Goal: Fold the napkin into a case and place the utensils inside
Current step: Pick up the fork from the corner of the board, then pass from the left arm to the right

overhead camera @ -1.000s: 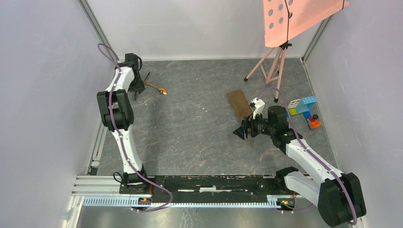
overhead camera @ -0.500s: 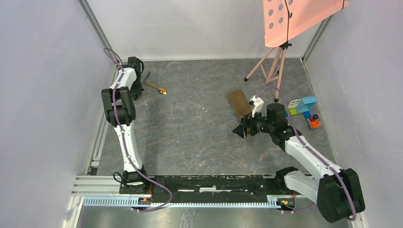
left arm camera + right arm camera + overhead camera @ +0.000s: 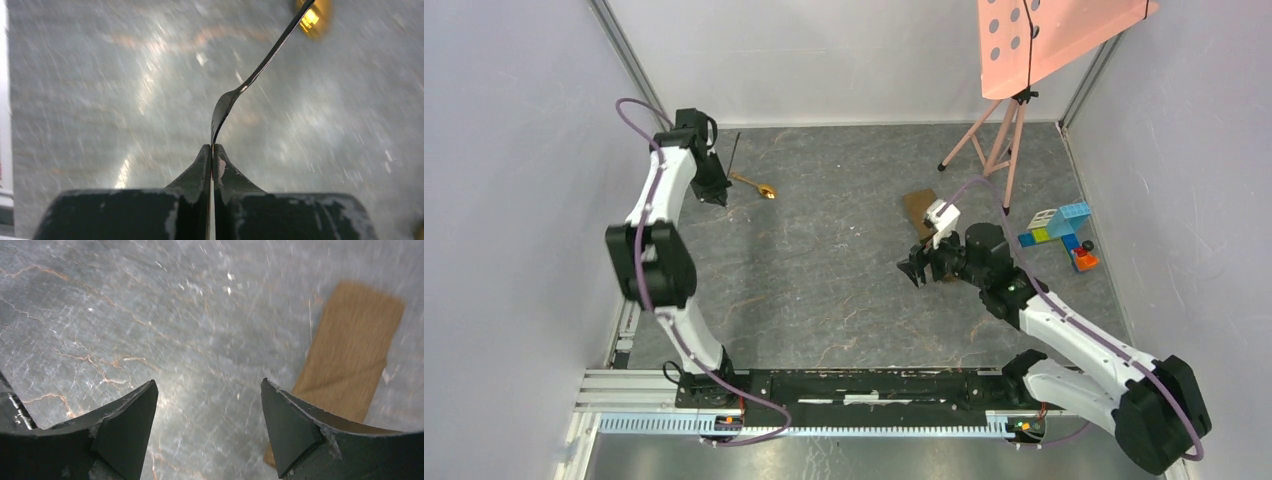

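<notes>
L tool [image 3: 212,152]: far-left corner, fingers pressed together, pinching wide end of black utensil [image 3: 260,70]; handle points away. Gold spoon [image 3: 761,188] just beside, on table [image 3: 824,290]. R tool [image 3: 207,390]: spread, holding nothing, over table. Case [image 3: 350,350] just beside it, flat, right of centre.

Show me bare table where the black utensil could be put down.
Widest bare stretch: grey marbled tabletop between the small gold spoon and the folded brown cloth case. Crowded on the right: open right end effector, coloured toy blocks, pink stand legs.
</notes>
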Motion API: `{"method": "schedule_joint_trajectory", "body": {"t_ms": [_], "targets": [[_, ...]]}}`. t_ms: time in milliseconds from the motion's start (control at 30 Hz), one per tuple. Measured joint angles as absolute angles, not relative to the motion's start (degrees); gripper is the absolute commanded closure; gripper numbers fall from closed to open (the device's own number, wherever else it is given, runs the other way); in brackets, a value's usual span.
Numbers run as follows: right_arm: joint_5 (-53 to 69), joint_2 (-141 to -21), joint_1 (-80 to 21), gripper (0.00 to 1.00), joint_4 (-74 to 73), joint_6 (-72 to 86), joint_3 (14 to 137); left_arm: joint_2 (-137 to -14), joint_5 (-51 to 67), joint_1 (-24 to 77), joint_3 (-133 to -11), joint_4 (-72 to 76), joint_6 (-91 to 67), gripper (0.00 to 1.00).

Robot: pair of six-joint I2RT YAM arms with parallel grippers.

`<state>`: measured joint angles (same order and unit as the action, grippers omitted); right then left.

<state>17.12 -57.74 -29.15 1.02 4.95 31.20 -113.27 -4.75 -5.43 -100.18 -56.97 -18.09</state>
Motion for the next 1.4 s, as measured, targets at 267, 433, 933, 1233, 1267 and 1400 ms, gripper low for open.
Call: {"method": "schedule_joint_trajectory", "body": {"t_ms": [267,433,933,1233,1267,1400], "targets": [[13.9,-53.0,-46.0,0.22,10.9,-23.7,28.4,-84.0,12.1,12.0,-77.2,-55.4,-19.1,0.98],[15.5,-51.2,-53.3,0.29,10.9,-43.9,25.7,-82.8,20.7,24.7,-69.1,-54.8,-19.0,0.98],[15.1,-59.9,-60.4,0.44,5.1,-69.4,30.0,-83.8,28.8,38.1,-64.4,-54.7,-19.0,0.98],[13.5,-65.8,-62.0,0.57,3.2,-70.5,33.5,-84.7,29.7,38.8,-63.4,-54.7,-19.0,0.98],[13.0,-66.6,-62.3,0.59,2.9,-70.5,34.1,-84.7,30.0,38.9,-63.3,-54.7,-19.0,0.98],[11.0,-68.4,-63.2,0.64,2.2,-70.5,35.4,-84.7,30.3,39.1,-63.0,-54.7,-19.0,0.98]]}}
